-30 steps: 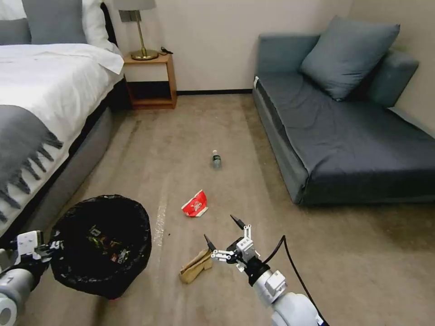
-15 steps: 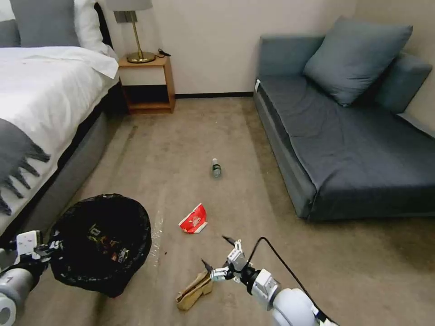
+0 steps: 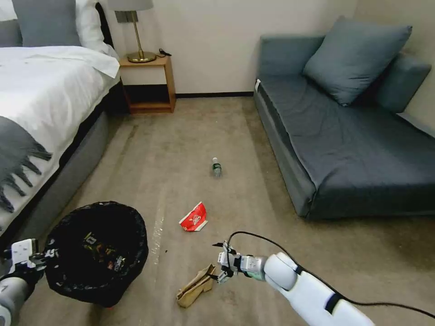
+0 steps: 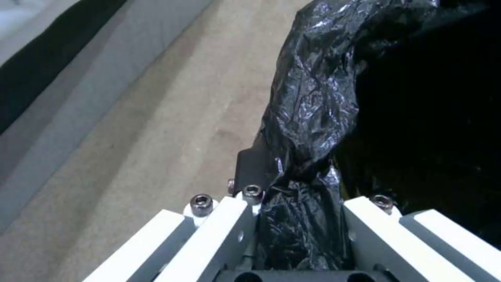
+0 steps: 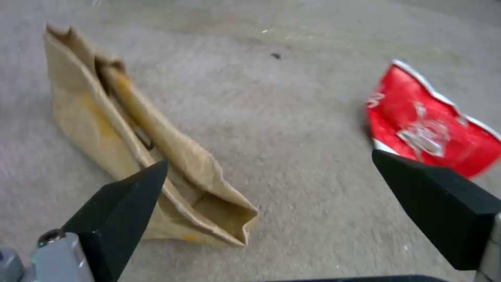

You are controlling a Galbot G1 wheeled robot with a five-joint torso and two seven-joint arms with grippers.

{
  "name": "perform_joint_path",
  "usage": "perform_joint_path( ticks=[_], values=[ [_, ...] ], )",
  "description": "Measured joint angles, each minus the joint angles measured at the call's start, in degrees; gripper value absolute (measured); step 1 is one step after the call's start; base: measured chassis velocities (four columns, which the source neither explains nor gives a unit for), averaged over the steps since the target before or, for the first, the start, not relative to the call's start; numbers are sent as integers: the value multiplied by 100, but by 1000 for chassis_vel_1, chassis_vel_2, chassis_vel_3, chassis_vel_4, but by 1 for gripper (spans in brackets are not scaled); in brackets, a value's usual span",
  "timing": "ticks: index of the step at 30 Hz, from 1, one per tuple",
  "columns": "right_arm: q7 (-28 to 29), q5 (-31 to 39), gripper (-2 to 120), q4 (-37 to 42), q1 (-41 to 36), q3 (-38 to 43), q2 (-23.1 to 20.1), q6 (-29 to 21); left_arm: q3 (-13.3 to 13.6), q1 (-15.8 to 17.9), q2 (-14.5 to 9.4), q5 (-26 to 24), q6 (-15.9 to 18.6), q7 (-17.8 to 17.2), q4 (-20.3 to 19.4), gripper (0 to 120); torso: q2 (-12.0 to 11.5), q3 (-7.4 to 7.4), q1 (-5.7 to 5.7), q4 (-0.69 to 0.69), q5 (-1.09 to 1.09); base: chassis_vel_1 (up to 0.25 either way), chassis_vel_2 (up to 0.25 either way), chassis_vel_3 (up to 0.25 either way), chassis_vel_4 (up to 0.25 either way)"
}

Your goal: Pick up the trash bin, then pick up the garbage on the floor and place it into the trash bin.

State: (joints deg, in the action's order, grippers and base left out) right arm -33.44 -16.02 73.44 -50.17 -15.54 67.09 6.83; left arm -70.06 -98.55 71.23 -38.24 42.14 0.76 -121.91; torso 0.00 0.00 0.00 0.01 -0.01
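Note:
The trash bin (image 3: 97,253), lined with a black bag, hangs low at my left, and my left gripper (image 3: 43,259) is shut on its rim (image 4: 308,117). Some litter lies inside it. On the floor (image 3: 204,131) a crumpled tan paper bag (image 3: 195,286) lies just left of my right gripper (image 3: 219,262), which is open and low over the carpet. In the right wrist view the open gripper (image 5: 269,158) straddles the bag's near end (image 5: 141,141), with the red-and-white wrapper (image 5: 433,125) beyond one finger. The wrapper (image 3: 194,218) and a small green-labelled bottle (image 3: 216,167) lie farther ahead.
A bed (image 3: 41,99) runs along the left and a grey sofa (image 3: 353,136) along the right, leaving a carpet lane between them. A wooden nightstand (image 3: 147,81) with a lamp stands at the far wall. A black cable (image 3: 253,235) loops off my right arm.
My right arm has dropped and reached left, bringing its open gripper down to the paper bag's end. The bin has sunk slightly with the left gripper. The camera shifted a little.

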Motion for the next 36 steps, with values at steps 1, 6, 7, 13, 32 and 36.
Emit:
perform_joint_path(
  ticks=[1,6,7,13,32,36],
  values=[
    [-25,-134,100,-181,105,-66,88,135,-29,-16,8,0,0,7,0,2,0,0,0,0,1,0,0,0,0],
    [-148,-436,100,-687,308,-172,305,416,-70,-55,52,2,0,23,-16,2,0,0,0,0,0,0,0,0,0],
    [-193,-472,100,-747,338,-198,325,452,-73,-55,60,2,0,26,-21,2,0,0,0,0,1,0,0,0,0],
    [-384,-757,99,-1181,460,-297,529,667,-69,-49,84,12,0,30,-23,2,0,0,0,-1,0,0,0,0,0],
    [-570,-1077,32,-1627,477,-270,763,965,-53,-23,103,38,0,61,47,2,0,0,0,0,1,0,0,0,0],
    [-568,-1094,18,-1652,451,-237,776,989,-52,-19,103,39,0,62,63,2,0,0,0,-1,1,0,0,0,0]
  ],
)
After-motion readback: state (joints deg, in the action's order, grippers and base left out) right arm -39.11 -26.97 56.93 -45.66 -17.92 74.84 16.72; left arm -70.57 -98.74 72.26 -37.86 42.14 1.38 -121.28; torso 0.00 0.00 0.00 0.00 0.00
